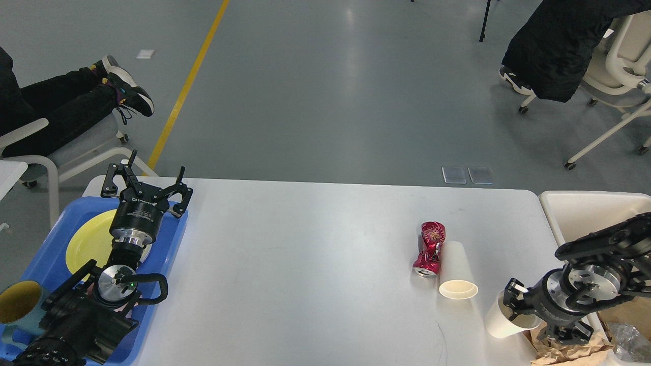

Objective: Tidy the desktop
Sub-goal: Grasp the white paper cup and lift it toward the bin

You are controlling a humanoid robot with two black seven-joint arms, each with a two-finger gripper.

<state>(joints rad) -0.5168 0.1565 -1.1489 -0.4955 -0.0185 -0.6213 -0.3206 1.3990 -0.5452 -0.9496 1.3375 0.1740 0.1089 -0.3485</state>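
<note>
The desktop fills most of my view, white and matte, its far edge running across the middle of the frame and its rounded far corners visible on both sides. At its left end sits a blue tray holding a yellow plate, with a mug — yellow inside — at the tray's near corner. Off the right end is a cream bin. Crumpled brown paper lies at the near right corner of the table.

My left gripper hangs above the far edge of the tray, fingers spread wide apart and holding nothing. My right gripper is low at the near right, its fingers at the rim of a standing paper cup — one finger seems to reach into the mouth, but I cannot tell whether the fingers have closed on the wall.

Just left of that, a second paper cup lies on its side, mouth toward me. A crushed red can lies touching its left side.
</note>
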